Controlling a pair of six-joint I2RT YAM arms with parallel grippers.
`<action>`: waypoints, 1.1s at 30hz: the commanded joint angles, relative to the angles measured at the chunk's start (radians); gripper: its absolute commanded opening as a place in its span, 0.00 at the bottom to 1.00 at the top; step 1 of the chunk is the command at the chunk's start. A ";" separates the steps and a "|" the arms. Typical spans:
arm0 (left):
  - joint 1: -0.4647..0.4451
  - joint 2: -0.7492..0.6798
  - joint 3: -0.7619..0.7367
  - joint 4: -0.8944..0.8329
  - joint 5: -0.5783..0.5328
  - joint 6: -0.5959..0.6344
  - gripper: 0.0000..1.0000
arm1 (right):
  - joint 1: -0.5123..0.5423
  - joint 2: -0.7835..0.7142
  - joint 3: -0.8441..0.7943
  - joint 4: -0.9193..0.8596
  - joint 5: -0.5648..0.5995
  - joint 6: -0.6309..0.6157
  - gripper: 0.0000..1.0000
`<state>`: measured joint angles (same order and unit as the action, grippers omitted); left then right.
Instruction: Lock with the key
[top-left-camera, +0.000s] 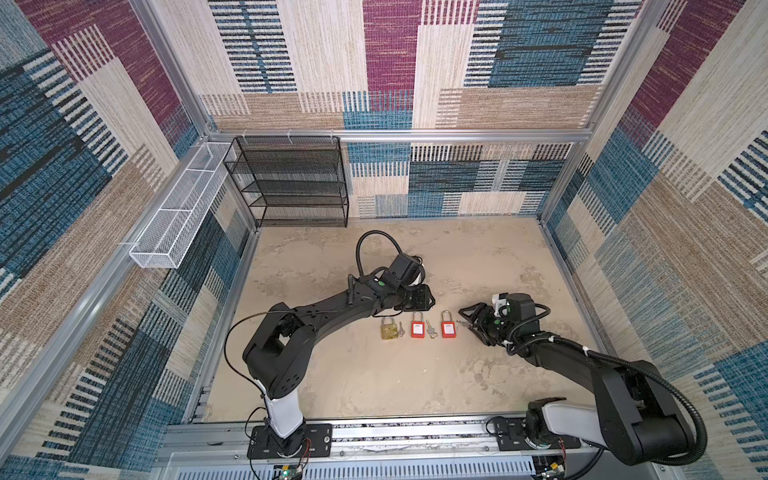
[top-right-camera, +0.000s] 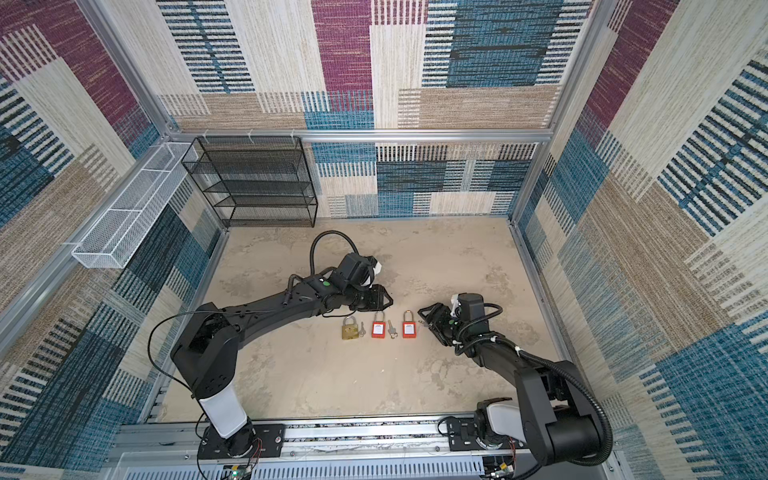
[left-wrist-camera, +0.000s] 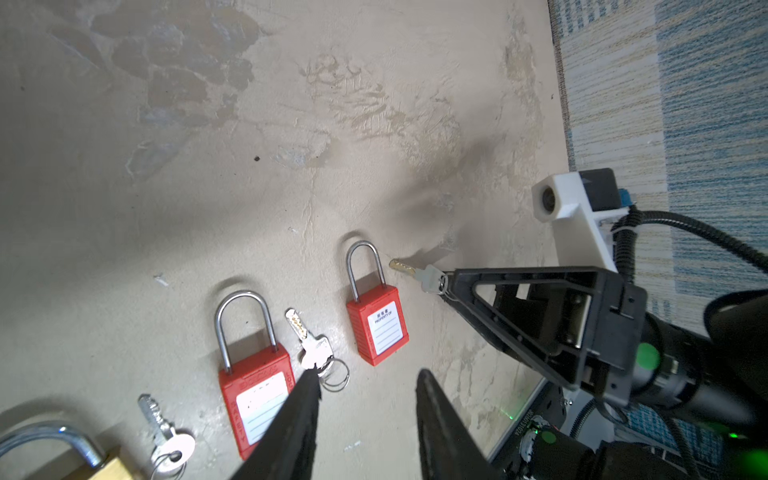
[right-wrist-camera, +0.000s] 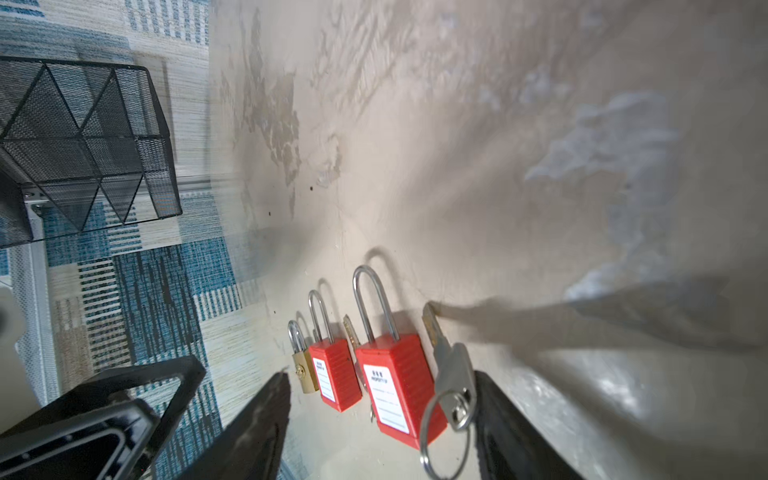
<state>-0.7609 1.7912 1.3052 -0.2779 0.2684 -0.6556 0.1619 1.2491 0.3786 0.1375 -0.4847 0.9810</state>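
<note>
The right gripper (right-wrist-camera: 380, 376) stands with its jaws wide apart. The key (right-wrist-camera: 451, 374) leans unclamped against one finger (right-wrist-camera: 503, 419), just beside the right red lock (right-wrist-camera: 395, 386), which lies on the table (top-left-camera: 374, 374). The left gripper (left-wrist-camera: 368, 378) hangs part open and empty just behind the row, where the middle red lock (top-left-camera: 417, 329) and brass lock (top-left-camera: 388, 331) lie, each with a spare key (top-left-camera: 431, 331) beside it.
</note>
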 joint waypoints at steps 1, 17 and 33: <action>0.006 -0.007 0.008 -0.006 0.000 0.006 0.40 | 0.001 -0.016 0.022 -0.107 0.080 -0.055 0.72; 0.034 -0.037 -0.004 -0.024 0.005 0.013 0.40 | 0.020 -0.077 0.081 -0.222 0.114 -0.166 0.75; 0.038 -0.076 -0.036 -0.022 -0.003 -0.002 0.41 | -0.125 0.241 0.230 -0.179 -0.154 -0.332 0.75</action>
<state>-0.7242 1.7294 1.2739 -0.3035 0.2680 -0.6552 0.0368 1.4952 0.6239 -0.0818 -0.5945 0.6643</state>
